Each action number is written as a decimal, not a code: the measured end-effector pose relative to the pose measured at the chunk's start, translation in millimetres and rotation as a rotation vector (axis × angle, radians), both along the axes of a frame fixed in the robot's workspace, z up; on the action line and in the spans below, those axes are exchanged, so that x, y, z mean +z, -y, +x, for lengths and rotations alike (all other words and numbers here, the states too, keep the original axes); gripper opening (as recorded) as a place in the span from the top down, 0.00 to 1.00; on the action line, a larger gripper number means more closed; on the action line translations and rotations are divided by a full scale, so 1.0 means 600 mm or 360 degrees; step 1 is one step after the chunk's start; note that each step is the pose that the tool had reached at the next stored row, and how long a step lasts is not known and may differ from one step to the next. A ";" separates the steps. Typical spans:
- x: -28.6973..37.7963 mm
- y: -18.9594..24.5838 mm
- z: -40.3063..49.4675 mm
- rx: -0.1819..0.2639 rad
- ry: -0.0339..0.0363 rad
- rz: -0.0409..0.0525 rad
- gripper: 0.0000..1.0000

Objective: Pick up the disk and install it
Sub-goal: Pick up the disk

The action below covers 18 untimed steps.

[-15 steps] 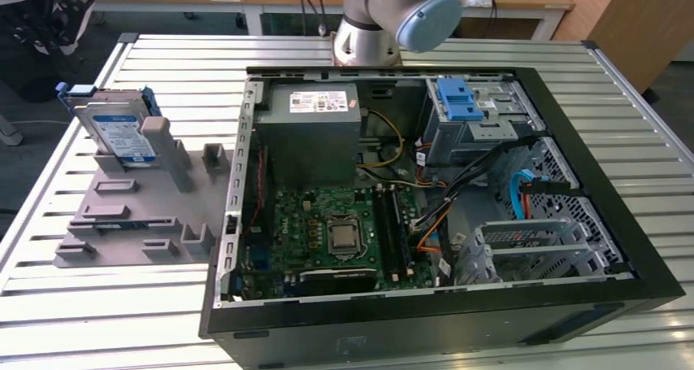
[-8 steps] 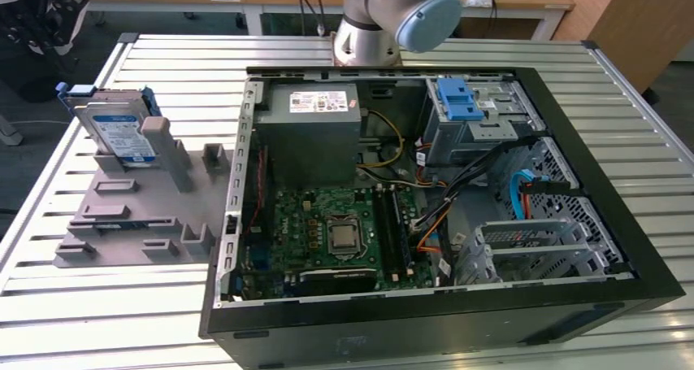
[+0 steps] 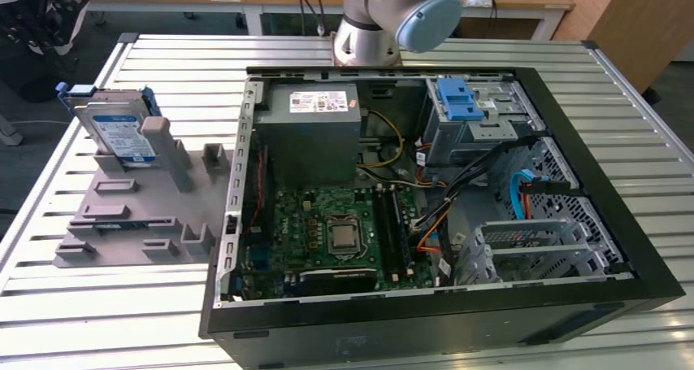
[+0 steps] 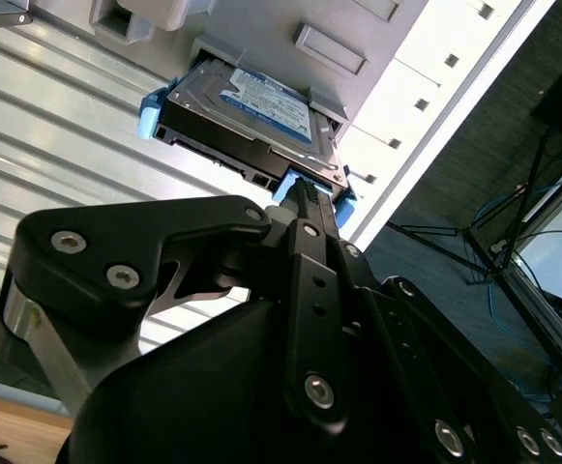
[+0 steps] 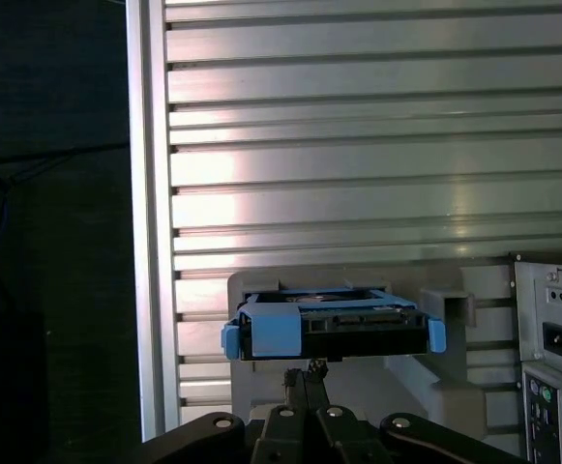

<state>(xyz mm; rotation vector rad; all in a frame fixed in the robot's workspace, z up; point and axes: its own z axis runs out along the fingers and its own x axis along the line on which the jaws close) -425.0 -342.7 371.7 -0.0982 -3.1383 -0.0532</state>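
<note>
Disk [image 3: 117, 134] stands on edge in a grey rack [image 3: 119, 232] beside the open computer case [image 3: 412, 329]; the gripper [image 5: 310, 367], fingers together and empty, should widen and square up to the blue rails [image 5: 273, 332] for a level grasp.

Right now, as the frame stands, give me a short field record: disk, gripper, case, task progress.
disk: standing on edge in the grey fixture, to the exterior view's left of the computer case
gripper: jaws closed, holding nothing, aimed at the disk's blue-railed edge in both wrist views
computer case: lying open on the slatted table, motherboard and drive bays exposed
progress: disk not yet picked up, not installed
</note>
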 end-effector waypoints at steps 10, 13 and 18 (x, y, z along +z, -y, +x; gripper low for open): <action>0.000 -0.0001 0.000 0.0053 0.0000 0.0000 0.89; 0.000 0.0000 0.000 0.0087 0.0000 0.0000 0.89; 0.000 0.0000 0.000 0.0155 0.0000 0.0000 0.89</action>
